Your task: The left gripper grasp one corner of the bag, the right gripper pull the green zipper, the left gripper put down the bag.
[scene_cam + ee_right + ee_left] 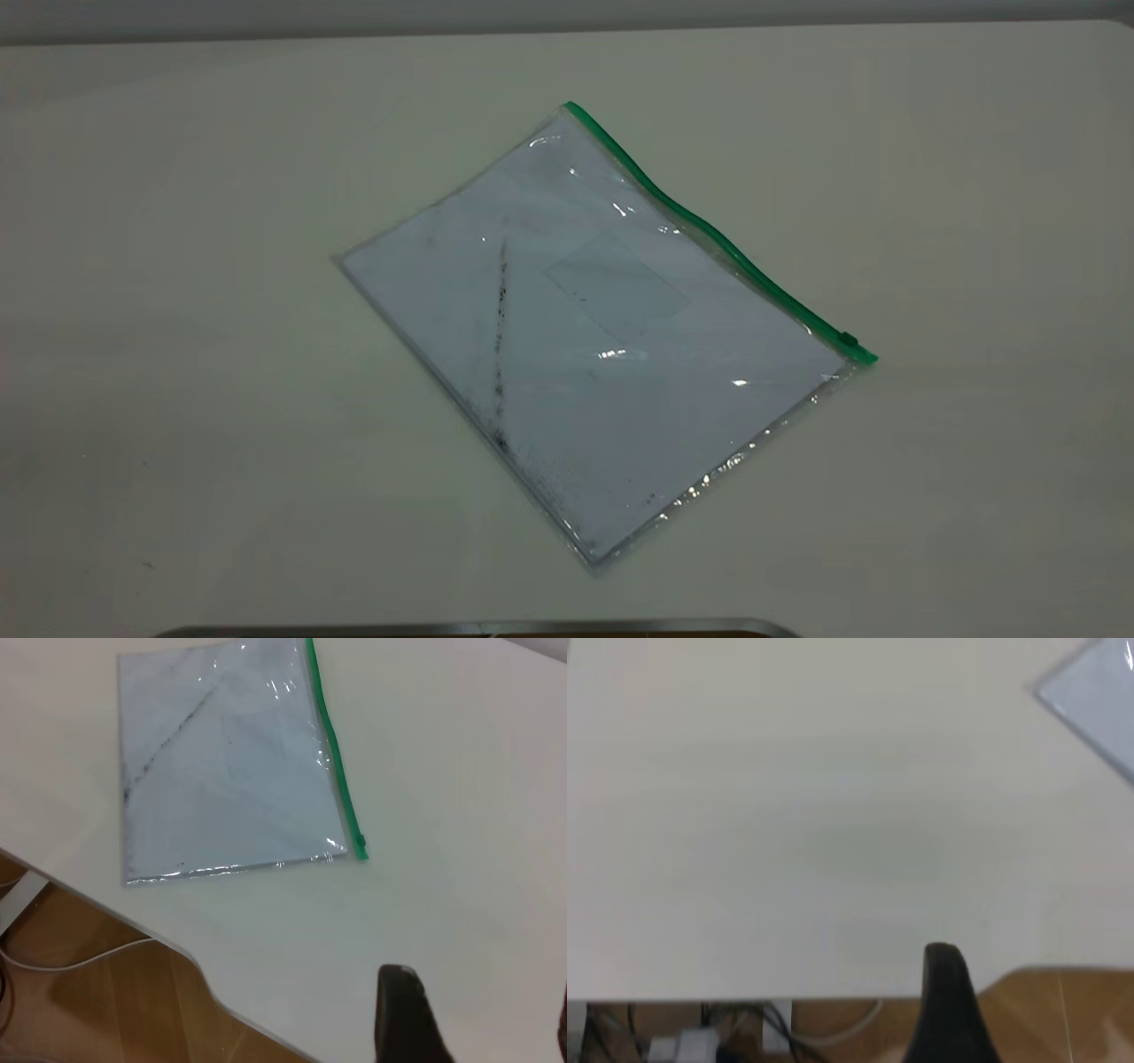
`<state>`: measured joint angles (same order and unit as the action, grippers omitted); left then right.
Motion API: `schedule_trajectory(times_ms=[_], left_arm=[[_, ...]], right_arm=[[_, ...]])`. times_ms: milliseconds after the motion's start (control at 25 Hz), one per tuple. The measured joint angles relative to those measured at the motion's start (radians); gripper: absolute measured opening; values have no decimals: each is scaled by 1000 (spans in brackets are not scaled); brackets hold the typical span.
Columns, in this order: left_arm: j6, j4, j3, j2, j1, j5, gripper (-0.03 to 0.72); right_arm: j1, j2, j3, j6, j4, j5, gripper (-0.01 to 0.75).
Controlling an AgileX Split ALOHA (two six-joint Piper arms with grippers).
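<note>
Clear plastic bag (594,337) flat mid-table (177,354), green zipper (709,232) along far edge, slider (849,338) at one end. Left claw (948,1010) and right claw (403,1014) over table edge, well apart from bag; left open, right part open. Possibly cables (682,1041) below table.

Little of the robot's body shows. In the left wrist view the left gripper (948,1010) appears as a single jaw: matte black, smooth, wedge-shaped, widening from a rounded tip. In the right wrist view the right gripper (478,1019) shows one similar black jaw with a blunt, faintly glossy tip, plus a dark sliver of the second jaw at the frame's edge
</note>
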<state>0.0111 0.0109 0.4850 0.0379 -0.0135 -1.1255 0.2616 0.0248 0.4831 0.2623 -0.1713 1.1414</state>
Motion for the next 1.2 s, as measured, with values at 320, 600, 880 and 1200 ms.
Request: schedule_trajectory(times_ms=[320,600,880,1200], left_arm=[[0,0,0,-57,-3,-9,588],[0,0,0,-57,-3,-9,588],[0,0,0,-57,-3,-10,588],[0,0,0,-57,-3,-11,588]], right_arm=[[0,0,0,0,0,0,449],[-2,-6,0,0,0,0,449],[-205,-42,0,0,-1,0,449],[-323,-42,0,-33,8,0,449]])
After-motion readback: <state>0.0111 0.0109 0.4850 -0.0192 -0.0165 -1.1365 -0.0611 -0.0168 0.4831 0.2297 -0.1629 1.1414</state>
